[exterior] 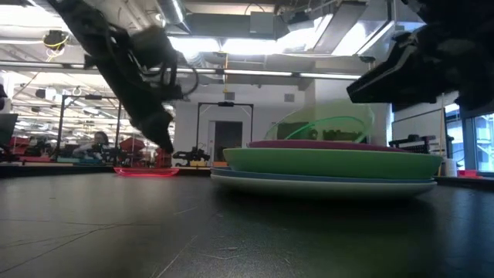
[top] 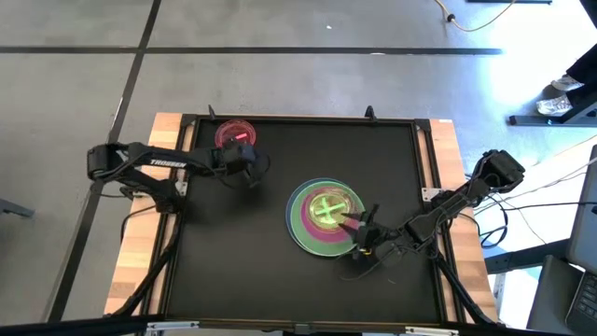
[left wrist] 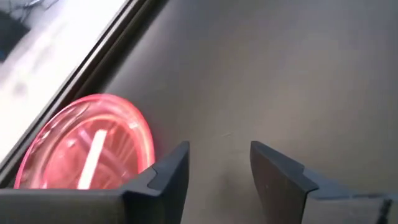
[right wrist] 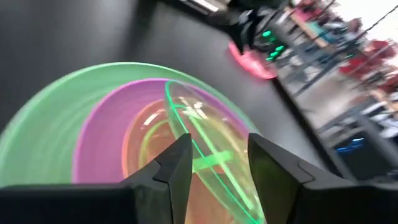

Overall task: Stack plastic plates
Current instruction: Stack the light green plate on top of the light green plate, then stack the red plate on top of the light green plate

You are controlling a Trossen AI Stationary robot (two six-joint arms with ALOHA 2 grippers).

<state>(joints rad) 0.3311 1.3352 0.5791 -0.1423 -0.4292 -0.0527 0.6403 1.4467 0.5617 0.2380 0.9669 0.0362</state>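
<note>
A stack of plates [top: 317, 219] stands on the black table right of centre: blue-grey at the bottom [exterior: 324, 180], then light green [right wrist: 43, 137], purple [right wrist: 102, 134] and orange [right wrist: 146, 146]. A small green translucent plate [right wrist: 205, 134] stands tilted on top, its raised rim between the open fingers of my right gripper [right wrist: 219, 146]. A small pink-red plate [top: 235, 133] lies flat at the far left. My left gripper [top: 252, 177] is open and empty just beside it, low over the table. My right gripper's open fingers stand on either side of the green translucent plate's raised rim [right wrist: 214, 163], coming from the table's near right side. Whether a finger touches the rim I cannot tell. The plate is tilted steeply [exterior: 328, 127], its lower edge on the stack.
The table's raised black rim [top: 298, 119] runs close behind the pink-red plate. Bare black table lies to the near left [top: 233, 271]. A person's shoes [top: 560, 98] show on the floor far right, off the table.
</note>
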